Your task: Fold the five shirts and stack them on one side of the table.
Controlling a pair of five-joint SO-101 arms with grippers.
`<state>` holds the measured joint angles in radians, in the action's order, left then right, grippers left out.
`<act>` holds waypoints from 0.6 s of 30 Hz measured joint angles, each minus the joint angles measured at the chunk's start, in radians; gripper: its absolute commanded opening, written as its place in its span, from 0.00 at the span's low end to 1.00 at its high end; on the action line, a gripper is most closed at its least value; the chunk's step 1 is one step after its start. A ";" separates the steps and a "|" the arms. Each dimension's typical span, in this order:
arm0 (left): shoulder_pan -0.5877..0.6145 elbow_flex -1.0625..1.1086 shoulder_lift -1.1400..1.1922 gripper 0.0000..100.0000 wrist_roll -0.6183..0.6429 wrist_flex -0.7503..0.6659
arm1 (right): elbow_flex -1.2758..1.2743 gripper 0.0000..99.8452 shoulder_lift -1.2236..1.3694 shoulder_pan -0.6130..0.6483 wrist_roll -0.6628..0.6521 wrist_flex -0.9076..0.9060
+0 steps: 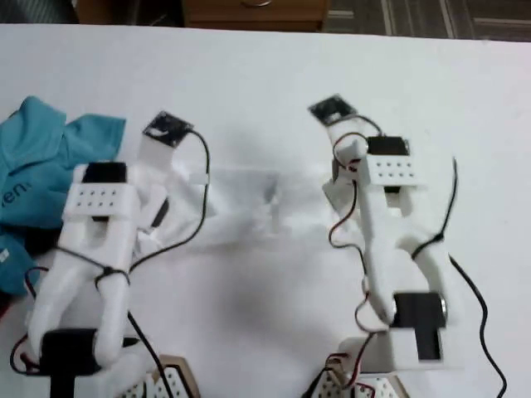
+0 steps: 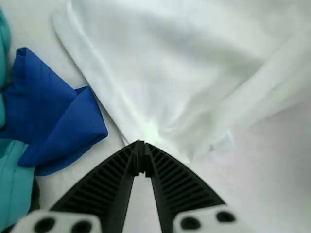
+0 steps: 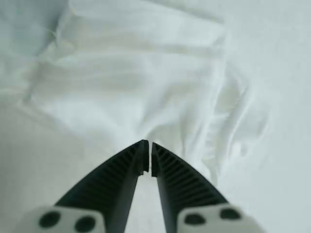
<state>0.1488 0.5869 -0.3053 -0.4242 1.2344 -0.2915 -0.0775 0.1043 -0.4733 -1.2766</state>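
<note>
A white shirt (image 1: 241, 195) lies spread on the white table (image 1: 249, 75) between the two arms. My left gripper (image 2: 141, 148) is shut, its tips pinching the white shirt (image 2: 184, 63) at a hem corner. Beside that corner lies a blue shirt (image 2: 53, 116) on a teal one (image 2: 12, 179). My right gripper (image 3: 147, 148) is shut on the other side of the white shirt (image 3: 136, 82), where the cloth puckers around its tips. A heap of teal shirts (image 1: 41, 166) sits at the table's left edge, next to the left arm.
A dark cloth (image 1: 37, 240) shows under the teal heap by the left arm. Wooden furniture (image 1: 249, 10) stands beyond the table's far edge. The far half of the table is bare white surface.
</note>
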 measured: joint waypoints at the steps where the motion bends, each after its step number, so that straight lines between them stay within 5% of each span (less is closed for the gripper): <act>1: 0.002 0.003 -0.008 0.03 0.000 0.005 | -0.002 0.02 -0.026 0.020 0.025 0.000; 10: 0.209 0.140 -0.021 0.03 -0.003 -0.037 | 0.005 0.02 0.017 0.307 0.104 0.150; 18: 0.428 0.146 -0.021 0.03 -0.020 -0.054 | 0.212 0.02 0.330 0.411 0.203 0.170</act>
<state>0.5769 0.7327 -0.3268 -0.4442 1.1807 -0.0798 0.2524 0.5155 -0.2708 -1.1063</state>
